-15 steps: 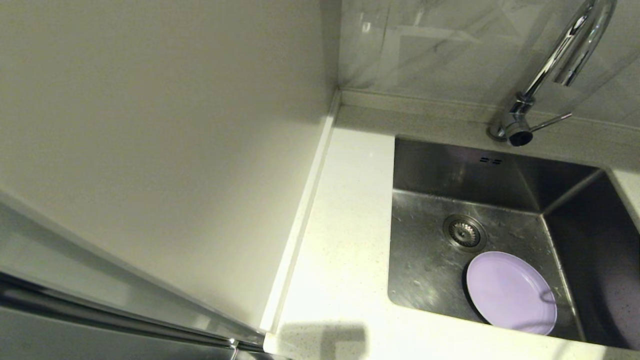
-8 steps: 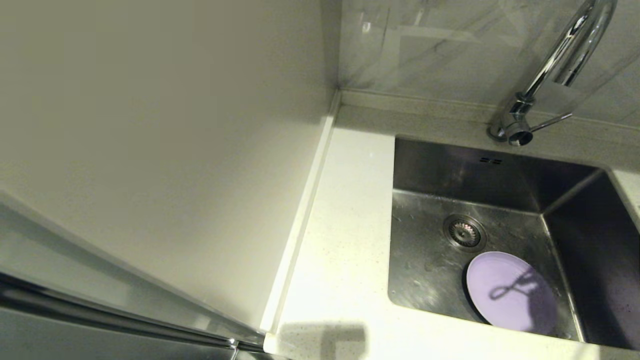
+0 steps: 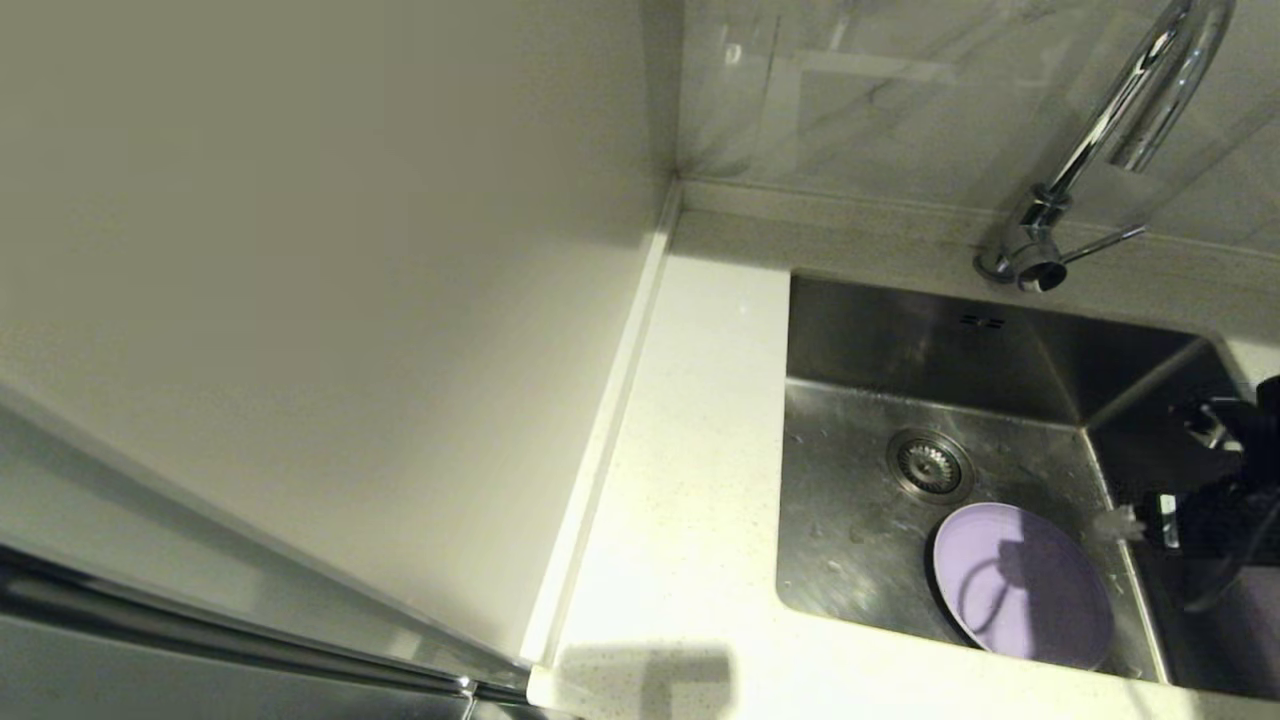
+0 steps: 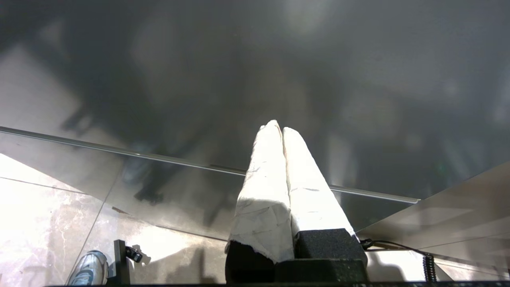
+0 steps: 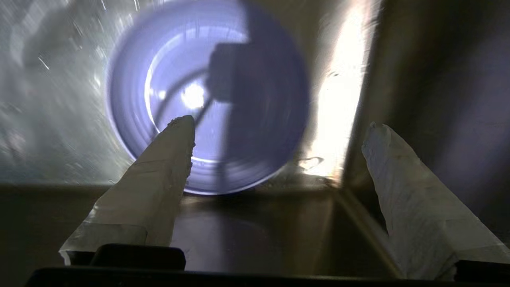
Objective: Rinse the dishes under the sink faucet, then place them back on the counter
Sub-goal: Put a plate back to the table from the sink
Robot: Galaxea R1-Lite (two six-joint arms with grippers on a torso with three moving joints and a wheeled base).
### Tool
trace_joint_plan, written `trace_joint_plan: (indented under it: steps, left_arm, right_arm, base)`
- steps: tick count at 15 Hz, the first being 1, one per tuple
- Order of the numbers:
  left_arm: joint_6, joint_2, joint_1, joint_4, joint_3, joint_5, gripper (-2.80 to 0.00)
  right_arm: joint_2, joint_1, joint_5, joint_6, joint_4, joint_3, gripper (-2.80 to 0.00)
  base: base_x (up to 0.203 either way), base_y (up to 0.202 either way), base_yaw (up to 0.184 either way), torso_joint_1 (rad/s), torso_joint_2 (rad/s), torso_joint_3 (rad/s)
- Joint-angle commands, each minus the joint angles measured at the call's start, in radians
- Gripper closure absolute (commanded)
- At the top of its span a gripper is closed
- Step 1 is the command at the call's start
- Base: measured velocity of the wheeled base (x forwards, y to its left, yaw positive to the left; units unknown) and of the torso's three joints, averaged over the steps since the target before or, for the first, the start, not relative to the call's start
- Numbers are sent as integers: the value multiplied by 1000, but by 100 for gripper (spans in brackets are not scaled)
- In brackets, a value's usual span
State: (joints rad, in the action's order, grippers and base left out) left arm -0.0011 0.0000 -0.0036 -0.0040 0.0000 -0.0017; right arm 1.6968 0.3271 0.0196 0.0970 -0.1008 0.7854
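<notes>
The lilac plate (image 3: 1020, 585) lies flat on the floor of the steel sink (image 3: 850, 480), in the near right corner, just nearer than the drain strainer (image 3: 928, 463). My right gripper (image 3: 1165, 480) reaches in from the right edge, above the sink's right side. In the right wrist view it (image 5: 279, 123) hangs open over the plate (image 5: 207, 95), holding nothing, with one fingertip (image 5: 181, 127) over the plate and the other by the sink wall. The chrome faucet (image 3: 1110, 130) stands behind the sink. The pink and blue-grey bowls are out of view. My left gripper (image 4: 279, 127) is parked, shut and empty.
The white speckled counter (image 3: 690, 480) runs along the sink's left side, up to a raised rim and a beige wall panel (image 3: 300, 300). The faucet's thin lever (image 3: 1100, 243) points right. No water runs from the spout.
My right gripper has come into the head view from the right, over the sink. Its shadow on the plate has grown and shifted. The plate has not moved.
</notes>
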Motion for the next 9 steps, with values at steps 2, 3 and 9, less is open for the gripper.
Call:
trace_joint_plan:
  steps: [2, 3, 9]
  left_arm:
    - [0, 0, 1, -1, 3, 0, 0]
    - [0, 0, 1, -1, 3, 0, 0]
    - [0, 0, -1, -1, 3, 0, 0]
  right_arm:
    - [213, 89, 122, 92, -188, -65, -280]
    - [253, 125, 174, 129, -243, -65, -280]
    - [407, 302, 594, 320, -458, -63, -280]
  base:
    - [0, 0, 0, 0, 0, 0]
    - [0, 0, 0, 0, 0, 0]
    - [0, 0, 0, 0, 0, 0]
